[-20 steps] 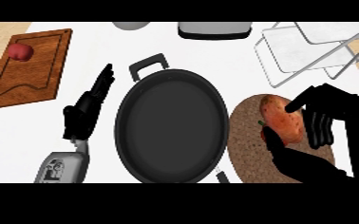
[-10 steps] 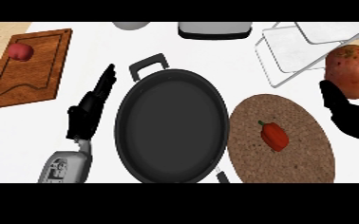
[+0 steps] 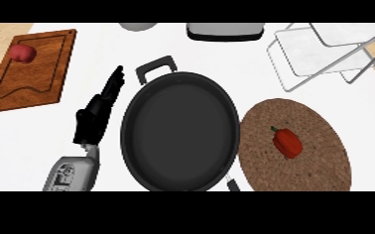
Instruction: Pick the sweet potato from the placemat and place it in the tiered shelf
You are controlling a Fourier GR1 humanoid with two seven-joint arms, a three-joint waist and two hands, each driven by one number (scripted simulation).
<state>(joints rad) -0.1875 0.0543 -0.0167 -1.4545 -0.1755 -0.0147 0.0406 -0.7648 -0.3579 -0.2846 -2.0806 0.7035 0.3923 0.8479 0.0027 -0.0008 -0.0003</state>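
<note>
Resting open left hand (image 3: 93,116), round woven placemat (image 3: 322,151), wire tiered shelf (image 3: 322,54)

The tabletop (image 3: 219,59) was white. The pan (image 3: 179,131) was black, the placemat (image 3: 315,163) speckled brown, and the pepper (image 3: 287,142) red. The cutting board (image 3: 40,74) was reddish-brown wood grain.

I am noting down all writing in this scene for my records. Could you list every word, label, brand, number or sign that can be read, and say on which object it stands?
None: no readable text, number or sign shows anywhere.
The cutting board, the pan, the placemat, the tiered shelf and the left hand all bear no markings.
</note>
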